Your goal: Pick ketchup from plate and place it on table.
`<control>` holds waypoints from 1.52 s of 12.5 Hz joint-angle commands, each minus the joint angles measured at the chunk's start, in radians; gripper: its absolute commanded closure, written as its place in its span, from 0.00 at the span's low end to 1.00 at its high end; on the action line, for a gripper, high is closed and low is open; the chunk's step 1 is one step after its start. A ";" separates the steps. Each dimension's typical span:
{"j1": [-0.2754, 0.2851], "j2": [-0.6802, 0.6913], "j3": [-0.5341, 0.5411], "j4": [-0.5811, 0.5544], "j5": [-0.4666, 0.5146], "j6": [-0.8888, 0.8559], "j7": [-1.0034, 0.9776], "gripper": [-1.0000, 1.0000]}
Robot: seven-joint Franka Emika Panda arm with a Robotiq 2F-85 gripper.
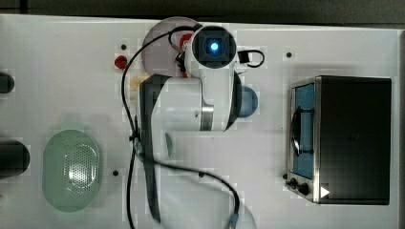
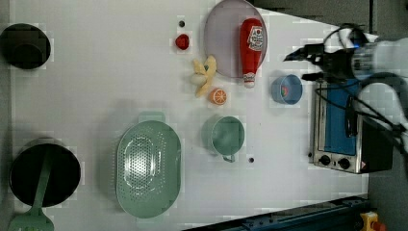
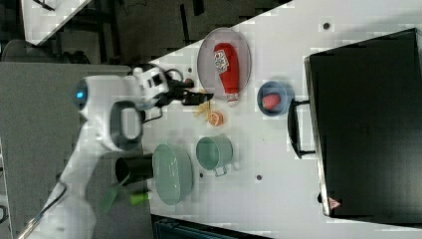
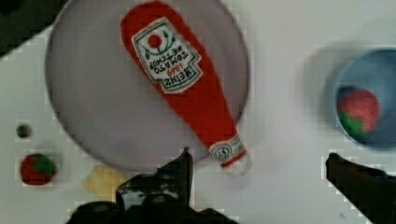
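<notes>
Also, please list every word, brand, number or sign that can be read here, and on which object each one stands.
"HEINZ", "TOMATO KETCHUP" and "1869": white label of the ketchup bottle, which lies on the plate.
"57", probably: small round mark on the bottle's neck, blurred.
Red warning triangle: front corner of the toaster oven; its symbol is too small to read.
Oven knob markings: unreadable.

Red ketchup (image 2: 253, 45) flat on lilac plate (image 2: 222, 38)

Landmark: toaster oven (image 2: 344, 127). Just beside it: blue bowl (image 2: 286, 89) holding a strawberry (image 4: 358, 112). Farther off: green cup (image 2: 224, 135), orange slice (image 2: 218, 96), second strawberry (image 2: 182, 42). Well apart: green basket (image 2: 148, 167), black pot (image 2: 44, 172).
</notes>
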 commanded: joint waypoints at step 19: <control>0.040 0.439 0.007 0.209 -0.124 0.356 -0.353 0.00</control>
